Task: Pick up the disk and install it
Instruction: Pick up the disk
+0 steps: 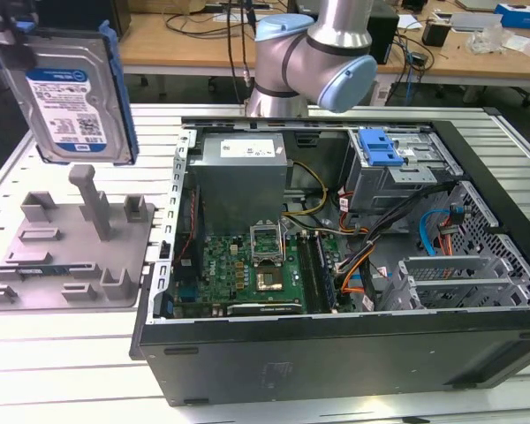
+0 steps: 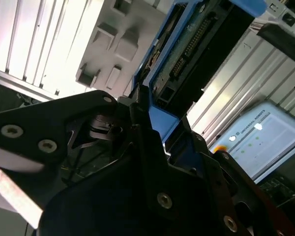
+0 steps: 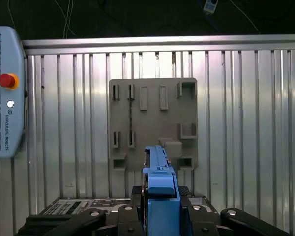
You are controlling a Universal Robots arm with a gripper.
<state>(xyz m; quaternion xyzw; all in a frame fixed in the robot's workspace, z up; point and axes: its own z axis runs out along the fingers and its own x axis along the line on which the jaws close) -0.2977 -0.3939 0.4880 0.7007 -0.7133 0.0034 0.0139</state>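
Hanging in the air at the exterior view's left, the disk (image 1: 71, 88) shows its white-and-blue label to the camera, tilted a little, with the blue carrier frame running down the edge nearer the exterior view's right. Below it a grey fixture plate (image 1: 71, 256) with upright pegs and blocks lies on the slatted metal surface (image 1: 53, 371). Just beside the plate, toward the exterior view's right, an open computer case (image 1: 336, 353) lies on its side, with a grey power supply box (image 1: 243, 172), a green motherboard (image 1: 247, 265) and a blue latch (image 1: 380, 146) on the drive bay inside. The arm (image 1: 314, 49) rises behind the case. In the second wrist view the black pincer (image 2: 152, 118) is clamped on the blue frame at one end of the disk (image 2: 196, 44), whose dark underside and connector pins face the camera. The fixture plate (image 2: 108, 39) and the surface (image 2: 19, 39) lie beyond it, and a teach pendant (image 2: 263, 137) lies off to one side. In the first wrist view the disk (image 3: 160, 167) is seen edge-on, a narrow blue strip gripped between the pincer (image 3: 161, 199), with a black finger (image 3: 136, 194) pressed against each side. Beyond it lie the fixture plate (image 3: 152, 108) and the slatted surface (image 3: 250, 123), well apart from the disk, and the teach pendant (image 3: 2, 98) rests near the plate.
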